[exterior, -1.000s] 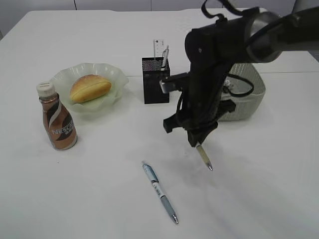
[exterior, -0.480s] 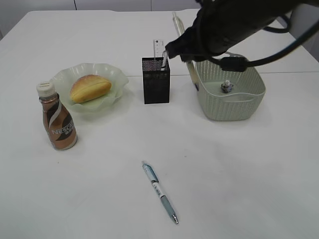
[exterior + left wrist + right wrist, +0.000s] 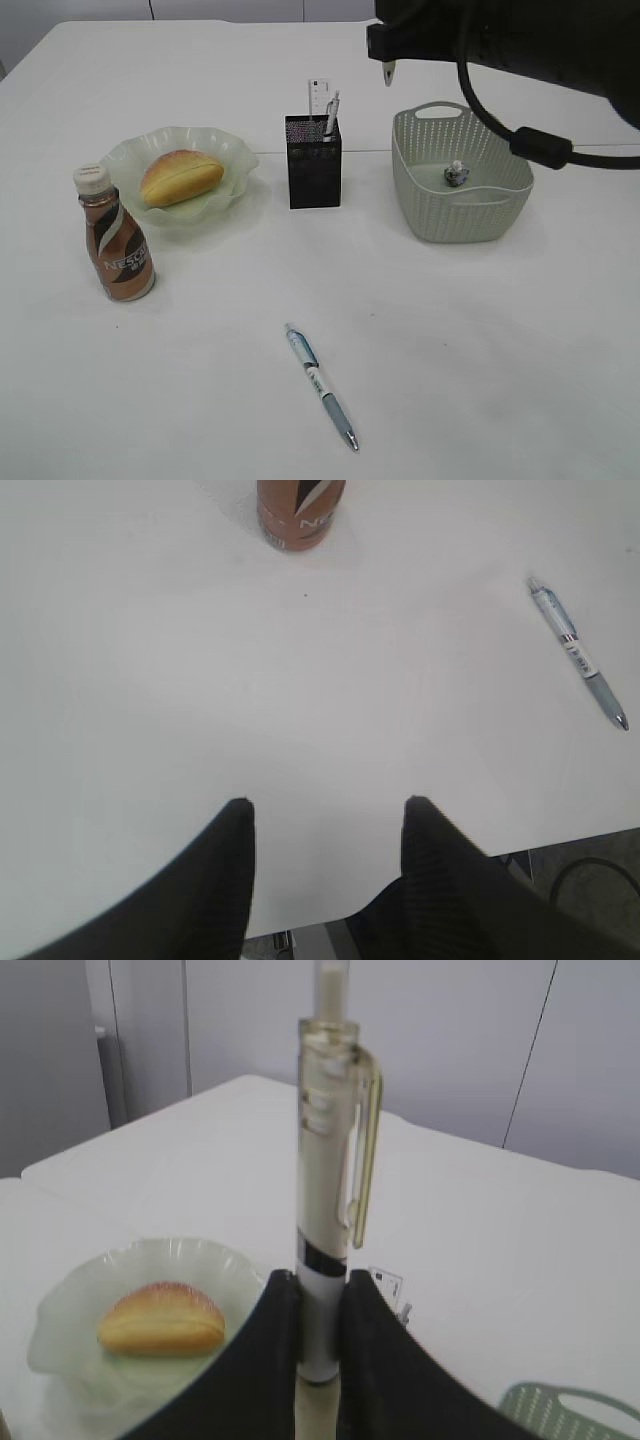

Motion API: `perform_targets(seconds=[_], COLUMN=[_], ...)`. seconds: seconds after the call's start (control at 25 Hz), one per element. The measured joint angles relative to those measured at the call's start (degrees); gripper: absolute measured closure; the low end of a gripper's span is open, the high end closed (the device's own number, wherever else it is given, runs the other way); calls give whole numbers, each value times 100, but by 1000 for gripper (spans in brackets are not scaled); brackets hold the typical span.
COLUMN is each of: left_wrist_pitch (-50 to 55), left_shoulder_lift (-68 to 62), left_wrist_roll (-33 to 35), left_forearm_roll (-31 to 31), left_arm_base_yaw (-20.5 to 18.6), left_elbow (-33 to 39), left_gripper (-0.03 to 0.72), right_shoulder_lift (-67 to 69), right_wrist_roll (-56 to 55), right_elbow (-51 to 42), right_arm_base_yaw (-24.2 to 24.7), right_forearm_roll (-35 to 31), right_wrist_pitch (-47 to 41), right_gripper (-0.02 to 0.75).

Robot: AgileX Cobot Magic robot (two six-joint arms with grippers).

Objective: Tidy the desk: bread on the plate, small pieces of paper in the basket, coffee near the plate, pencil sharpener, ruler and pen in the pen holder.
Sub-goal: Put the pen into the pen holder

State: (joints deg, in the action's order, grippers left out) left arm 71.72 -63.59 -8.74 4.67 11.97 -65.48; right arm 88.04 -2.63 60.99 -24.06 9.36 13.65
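My right gripper (image 3: 318, 1290) is shut on a cream pen (image 3: 326, 1190), held high at the back of the desk; only the pen's tip (image 3: 388, 72) pokes out below the dark arm, up and to the right of the black mesh pen holder (image 3: 313, 165). The clear ruler (image 3: 318, 100) and another pen stand in that holder. A blue pen (image 3: 320, 385) lies on the desk (image 3: 480, 330) in front. The bread (image 3: 180, 177) rests on the green plate (image 3: 228, 150), with the coffee (image 3: 114, 238) beside it. One paper wad (image 3: 456, 175) sits in the basket (image 3: 462, 215). My left gripper (image 3: 325, 815) is open and empty over the near edge. The pencil sharpener is out of view.
The left wrist view has the coffee's base (image 3: 300, 515) at the top, the blue pen (image 3: 580, 655) to the right and the desk's front edge just behind the fingers. The right arm's cable (image 3: 530, 140) hangs above the basket.
The right arm has risen from low over the desk in front of the basket to the top of the view, carrying the cream pen up and back. The left gripper has stayed put.
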Motion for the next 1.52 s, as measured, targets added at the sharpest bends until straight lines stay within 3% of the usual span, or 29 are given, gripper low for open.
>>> perform_targets(seconds=[0.16,0.36,0.56,0.72,1.08,1.52], left_wrist_pitch=[0,0,0,0,0,0], left_shoulder_lift=[0,0,0,0,0,0], left_wrist_roll=[0,0,0,0,0,0], left_forearm_roll=[0,0,0,0,-131,-156], left_arm_base_yaw=[0,0,0,0,0,0], left_elbow=[0,0,0,0,0,0], left_gripper=[338,338,338,338,338,344], right_shoulder_lift=[461,1219,1834,2435,3416,4052], right_wrist_roll=[183,524,583,596,557,115], right_elbow=[0,0,264,901,2265,2872], right_arm_base_yaw=[11,11,11,69,266,266], right_forearm_roll=[-205,-936,-1353,-1366,-1344,-1342], right_wrist_pitch=[1142,3043,3687,3637,2234,1750], right_gripper=[659,659,659,659,659,659])
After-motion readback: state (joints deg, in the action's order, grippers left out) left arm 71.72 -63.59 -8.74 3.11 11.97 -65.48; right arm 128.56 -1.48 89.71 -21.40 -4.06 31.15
